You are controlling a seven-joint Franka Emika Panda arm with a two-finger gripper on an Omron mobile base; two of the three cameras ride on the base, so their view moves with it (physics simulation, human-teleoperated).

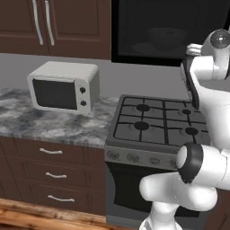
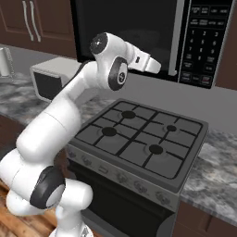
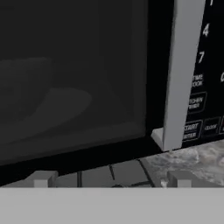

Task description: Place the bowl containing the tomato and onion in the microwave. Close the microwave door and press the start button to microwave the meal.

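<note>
the microwave door [image 3: 74, 74] stands shut straight ahead of the jaws, the bowl [image 3: 22, 89] dim behind its glass, ahead and left of them. the jaws are apart and empty, with the silver handle [image 3: 179, 74] just ahead to their right.

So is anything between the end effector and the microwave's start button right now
Yes, the door handle. The end effector faces the closed dark tinted-glass microwave door; the start key on the black keypad panel lies past the vertical silver bar handle, with open space above the grey gas stove.
</note>
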